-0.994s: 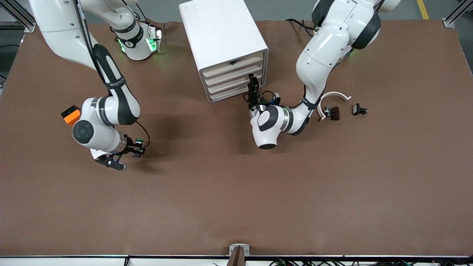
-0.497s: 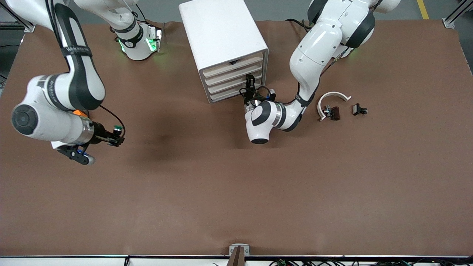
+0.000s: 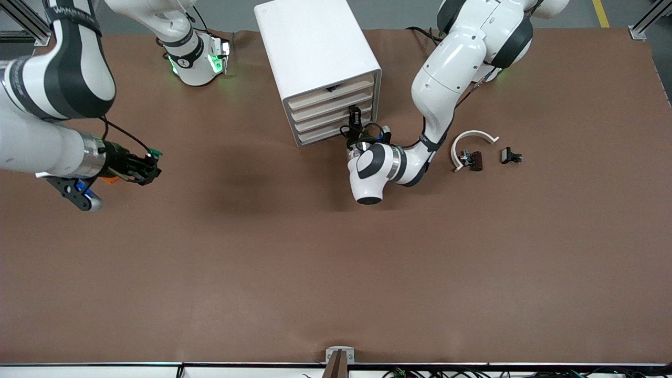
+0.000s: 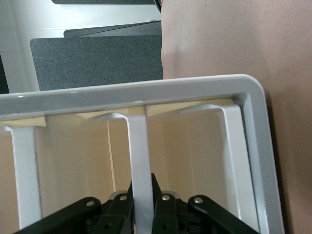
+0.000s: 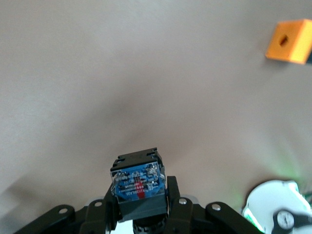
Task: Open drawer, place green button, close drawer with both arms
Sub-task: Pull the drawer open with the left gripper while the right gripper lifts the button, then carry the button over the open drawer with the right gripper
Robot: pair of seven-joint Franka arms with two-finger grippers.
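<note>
The white cabinet (image 3: 315,47) stands near the arms' bases, its four drawers all pushed in. My left gripper (image 3: 355,117) is at the front of a lower drawer (image 3: 325,122). In the left wrist view it (image 4: 141,187) is shut on a white rib of the drawer (image 4: 137,146). My right gripper (image 3: 146,169) is up over the table toward the right arm's end, shut on the button (image 3: 152,156), whose green cap points sideways. In the right wrist view the button's dark body with a blue label (image 5: 138,183) sits between the fingers of the gripper (image 5: 141,204).
An orange cube with a hole (image 5: 288,41) lies on the table below the right arm; only a sliver of it (image 3: 110,179) shows in the front view. A white ring (image 3: 472,137) and small black pieces (image 3: 472,159) lie toward the left arm's end.
My right arm has risen and swung toward its end of the table with the button in it. My left gripper closed in on the drawer front and then held still.
</note>
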